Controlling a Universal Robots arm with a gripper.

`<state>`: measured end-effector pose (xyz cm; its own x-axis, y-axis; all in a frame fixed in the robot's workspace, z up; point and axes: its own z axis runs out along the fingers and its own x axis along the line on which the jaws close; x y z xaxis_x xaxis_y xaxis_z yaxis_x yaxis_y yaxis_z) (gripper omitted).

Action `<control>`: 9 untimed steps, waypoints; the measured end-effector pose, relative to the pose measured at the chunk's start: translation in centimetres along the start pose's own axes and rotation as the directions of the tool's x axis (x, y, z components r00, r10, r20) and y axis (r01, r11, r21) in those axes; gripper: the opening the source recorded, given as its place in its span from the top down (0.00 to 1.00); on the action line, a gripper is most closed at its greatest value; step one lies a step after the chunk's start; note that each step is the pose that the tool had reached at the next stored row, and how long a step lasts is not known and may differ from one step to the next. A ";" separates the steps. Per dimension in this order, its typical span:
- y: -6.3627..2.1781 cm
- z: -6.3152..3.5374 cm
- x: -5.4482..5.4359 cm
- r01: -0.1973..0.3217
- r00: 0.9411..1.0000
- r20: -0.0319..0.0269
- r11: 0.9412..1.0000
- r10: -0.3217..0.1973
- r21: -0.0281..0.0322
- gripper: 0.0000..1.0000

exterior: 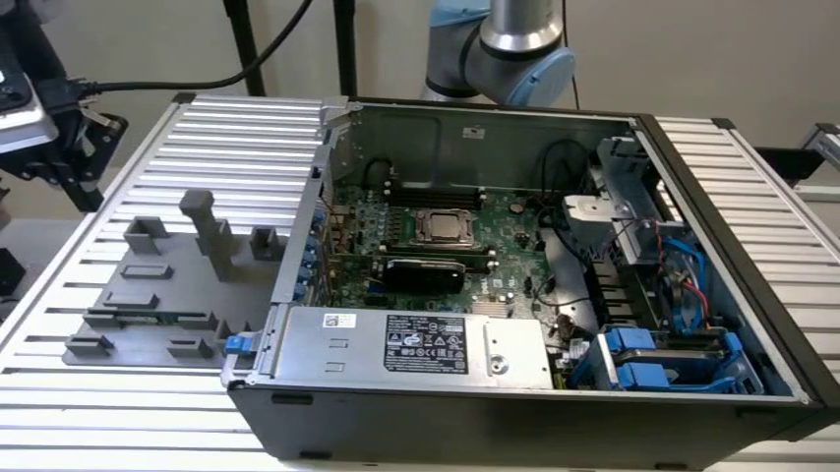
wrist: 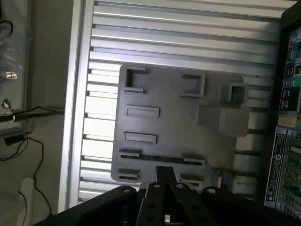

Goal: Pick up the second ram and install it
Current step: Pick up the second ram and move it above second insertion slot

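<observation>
Above the tray (exterior: pixel 164 290), the gripper (wrist: pixel 165 173) hangs with its fingers pressed together, holding nothing. The second ram (wrist: pixel 160 157) lies flat between clips along one tray edge. Beside the tray stands the open case (exterior: pixel 525 398).

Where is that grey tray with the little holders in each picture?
Exterior view: the grey tray lies on the ribbed table, at the exterior view's left of the open computer case.
Wrist view: the grey tray sits mid-picture on that table, just beyond the hand.
Shared landmark: the tall grey post standing on the tray.
</observation>
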<state>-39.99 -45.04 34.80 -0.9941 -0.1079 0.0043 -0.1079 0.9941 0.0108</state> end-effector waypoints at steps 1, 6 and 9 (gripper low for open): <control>0.00 0.02 0.0 0.019 1.000 0.000 1.000 -0.019 0.000 1.00; 0.00 0.17 0.0 0.110 0.994 -0.001 0.994 -0.110 0.000 1.00; 0.00 0.27 0.0 0.164 0.986 -0.002 0.986 -0.164 0.001 1.00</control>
<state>-39.99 -45.04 34.53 -0.9630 -0.2694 0.0043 -0.2694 0.9630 0.0108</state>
